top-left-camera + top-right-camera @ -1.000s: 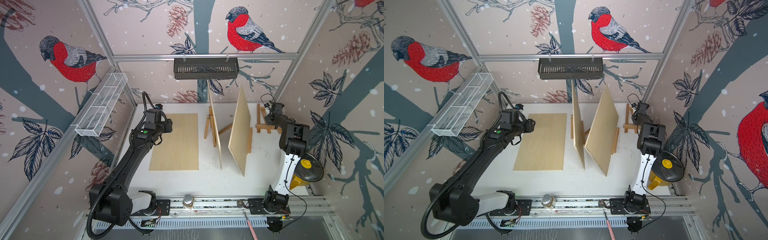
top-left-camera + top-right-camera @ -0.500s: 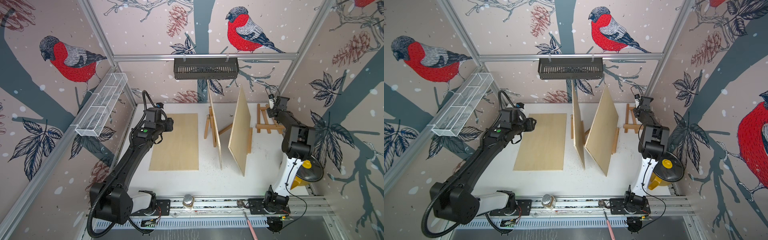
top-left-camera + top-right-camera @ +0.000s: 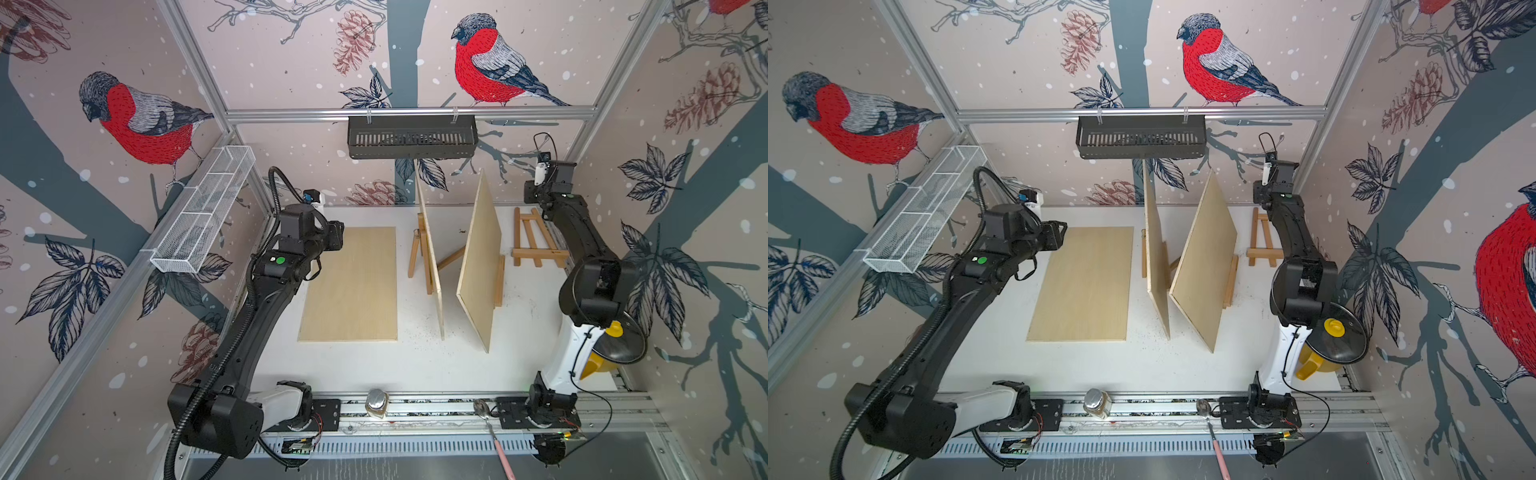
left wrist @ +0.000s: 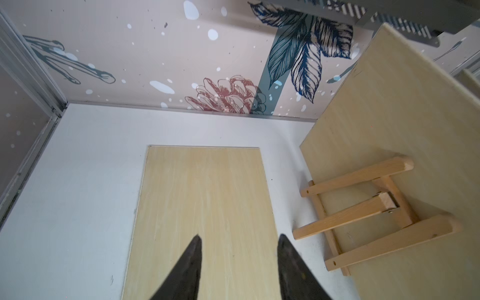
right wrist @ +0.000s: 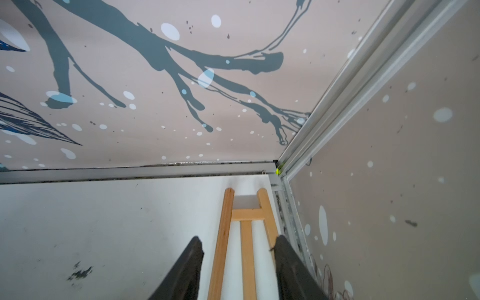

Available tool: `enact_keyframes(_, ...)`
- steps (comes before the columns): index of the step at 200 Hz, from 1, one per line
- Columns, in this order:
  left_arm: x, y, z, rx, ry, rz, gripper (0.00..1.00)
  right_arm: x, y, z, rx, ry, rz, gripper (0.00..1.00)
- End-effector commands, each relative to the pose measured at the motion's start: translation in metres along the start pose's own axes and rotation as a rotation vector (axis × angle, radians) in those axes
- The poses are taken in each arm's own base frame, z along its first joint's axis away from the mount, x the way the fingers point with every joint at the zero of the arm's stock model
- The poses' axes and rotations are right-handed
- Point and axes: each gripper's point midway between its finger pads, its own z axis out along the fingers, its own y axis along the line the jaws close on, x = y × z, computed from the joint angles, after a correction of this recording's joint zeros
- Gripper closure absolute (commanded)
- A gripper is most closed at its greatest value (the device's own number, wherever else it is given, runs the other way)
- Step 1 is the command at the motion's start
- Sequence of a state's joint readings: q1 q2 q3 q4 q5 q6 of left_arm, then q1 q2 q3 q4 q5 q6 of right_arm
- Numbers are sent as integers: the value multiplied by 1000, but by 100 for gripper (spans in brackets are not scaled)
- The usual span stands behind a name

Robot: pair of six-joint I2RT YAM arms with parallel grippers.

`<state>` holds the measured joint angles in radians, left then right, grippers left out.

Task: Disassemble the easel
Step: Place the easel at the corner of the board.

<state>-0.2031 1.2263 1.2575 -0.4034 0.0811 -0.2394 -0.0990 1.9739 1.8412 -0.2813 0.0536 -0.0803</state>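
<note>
At the left, the left hand (image 4: pixel 237 237) hangs over the flat board (image 3: pixel 353 286) with its fingers spread and nothing between them. That board lies face down on the white tabletop (image 3: pixel 374 365), its long sides running front to back.

Near the middle, the first board (image 3: pixel 432 266) stands almost upright, seen nearly edge-on in both top views. The first easel (image 3: pixel 417 249) is set against its left face. The left wrist view shows this easel's two legs and a hinged middle strut (image 4: pixel 345 215).

Just beside it to the right, the second board (image 3: pixel 480 257) also stands on edge. The second easel (image 3: pixel 498 278) shows at its right side.

Well apart from these, in the far right corner, the folded easel (image 3: pixel 530 245) lies flat on the tabletop along the wall. The right hand (image 5: pixel 238 237) is above it. Its fingers are parted and sit to either side of the rails in the wrist view, and they are not clenched on the wood. Whether one finger (image 5: pixel 288 259) brushes the outer rail cannot be told.
</note>
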Motion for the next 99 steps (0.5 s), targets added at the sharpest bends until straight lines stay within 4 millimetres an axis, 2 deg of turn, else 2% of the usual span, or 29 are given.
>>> enact_keyframes(1, -11, -8, -7, 35, -24, -26, 53, -2, 12, -29, -63, -22, 126, 53)
enact_keyframes(17, -12, -11, -8, 52, -19, -47, 54, 2, 13, -56, -72, -44, 166, 53)
enact_keyframes(39, -12, -21, -6, 85, -7, -71, 53, 24, 23, -93, -107, -47, 212, 53)
enact_keyframes(80, 0, -61, 11, 118, 67, -10, 54, 70, 56, -161, -162, -88, 193, 51)
enact_keyframes(99, 8, -75, 19, 150, 90, -9, 58, 72, 58, -199, -183, -153, 225, 50)
